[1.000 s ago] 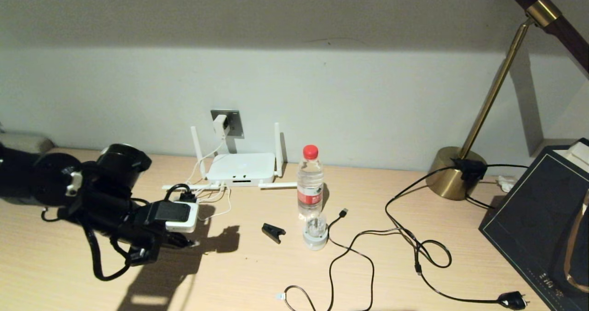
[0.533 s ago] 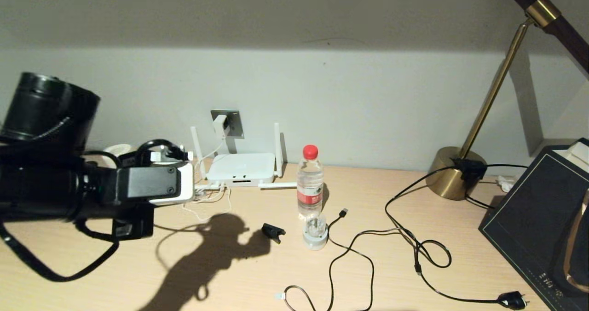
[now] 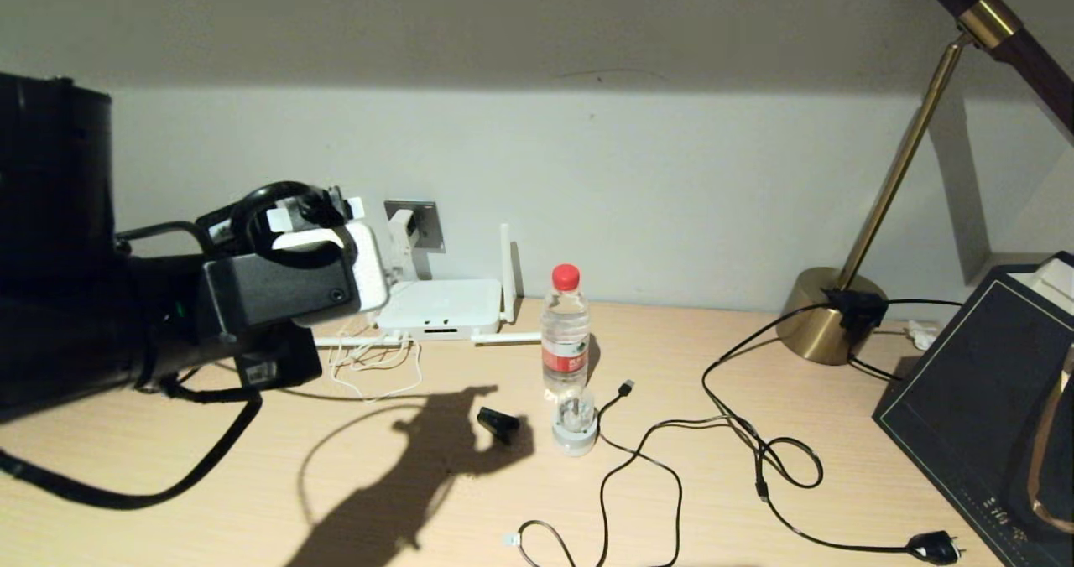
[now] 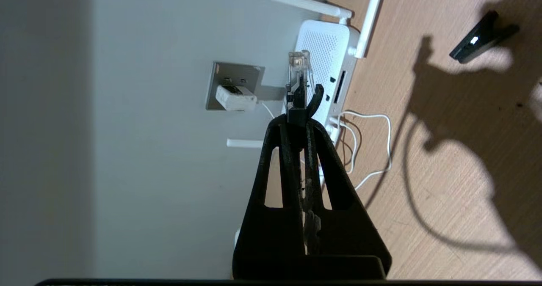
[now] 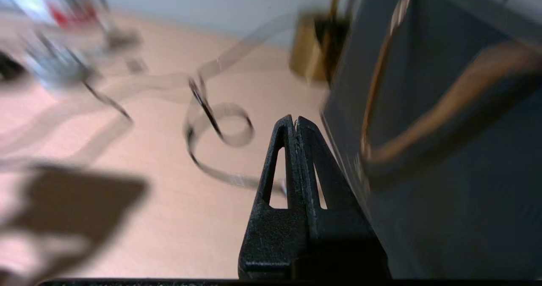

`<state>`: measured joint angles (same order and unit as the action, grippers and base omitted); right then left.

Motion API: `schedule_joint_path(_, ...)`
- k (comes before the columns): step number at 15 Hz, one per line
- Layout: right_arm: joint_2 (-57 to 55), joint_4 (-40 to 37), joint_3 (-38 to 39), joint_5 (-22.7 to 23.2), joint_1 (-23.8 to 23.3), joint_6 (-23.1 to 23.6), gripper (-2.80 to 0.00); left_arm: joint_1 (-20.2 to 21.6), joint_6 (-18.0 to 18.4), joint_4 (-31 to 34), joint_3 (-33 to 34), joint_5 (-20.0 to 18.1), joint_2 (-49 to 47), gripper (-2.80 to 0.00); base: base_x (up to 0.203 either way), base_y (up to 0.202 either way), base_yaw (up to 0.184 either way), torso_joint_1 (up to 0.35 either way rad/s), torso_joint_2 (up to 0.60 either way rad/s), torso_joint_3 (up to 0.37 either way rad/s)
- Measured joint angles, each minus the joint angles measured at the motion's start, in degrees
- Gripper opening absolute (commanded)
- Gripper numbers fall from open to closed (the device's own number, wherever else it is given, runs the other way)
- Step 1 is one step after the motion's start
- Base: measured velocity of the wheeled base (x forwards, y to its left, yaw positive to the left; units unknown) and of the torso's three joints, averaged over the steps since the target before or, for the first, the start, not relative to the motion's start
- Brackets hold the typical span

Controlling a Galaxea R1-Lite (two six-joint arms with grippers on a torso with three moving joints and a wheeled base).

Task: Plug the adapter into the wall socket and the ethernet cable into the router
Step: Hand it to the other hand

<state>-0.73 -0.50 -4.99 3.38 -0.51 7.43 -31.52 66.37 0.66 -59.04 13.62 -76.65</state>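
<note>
The work lay on a pale wood-grain desk [image 3: 688, 533] set against a plain light wall [image 3: 671, 173], with a brass lamp [image 3: 847, 299] on the right whose shade edge showed at the top corner. A dark box with a fine pale border [image 3: 965, 399] stood at the desk's right end. No brand or writing could be read; the water bottle [image 3: 565, 332] had a red cap and a red label, its print too small to make out.

The adapter [image 3: 402, 230] sat plugged into the wall socket [image 3: 424, 219], its thin white cord looping down to the desk beside the router [image 3: 440, 305], which lay flat under the socket with antennas both upright and folded down. The left gripper [image 4: 299, 121] was clamped on the ethernet cable [image 4: 299, 81] just behind its clear-tipped connector, which stood out beyond the fingertips and pointed toward the router's ported edge without touching it. A small black clip [image 3: 498, 423] lay near the bottle, and a thin black USB cable [image 3: 638, 458] and the lamp cord [image 3: 789, 466] trailed loose across the desk.

The right gripper [image 5: 295, 123] hung beside the dark box, fingers pressed together on nothing.

Against the earlier frames (a second back the arm was low over the desk), the left arm had risen and swung toward the wall, its shadow sliding right to cover the clip.
</note>
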Motion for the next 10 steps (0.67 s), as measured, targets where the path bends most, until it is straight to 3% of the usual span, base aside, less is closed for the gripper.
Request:
schedule_joint_path(2,-4.6,-1.5,-7.8,3.4,0.0,-3.6,-2.80,-1.1,0.1,-0.4,-1.3,0.9,-0.6,-2.80,0.000,0.000,0.000,0.000,0.00,0.000)
schedule_joint_path(4,-15.0,-4.4,-17.8,9.7,0.0,-7.9,-2.80,-3.9,-0.2,-0.6,-4.6,3.0,-2.0,-2.80,0.000,0.000,0.000,0.000,0.00,0.000)
schedule_joint_path(7,-36.3,-7.7,-32.5,23.6,0.6,-13.9,-2.80,-10.0,-2.9,-1.0,-8.2,8.3,-4.5,-2.80,0.000,0.000,0.000,0.000,0.00,0.000)
schedule_joint_path(10,-57.9,-9.2,-46.0,35.9,4.7,-19.8,-2.80,-13.2,-3.4,-5.1,-8.2,9.6,-6.0,-2.80,0.000,0.000,0.000,0.000,0.00,0.000)
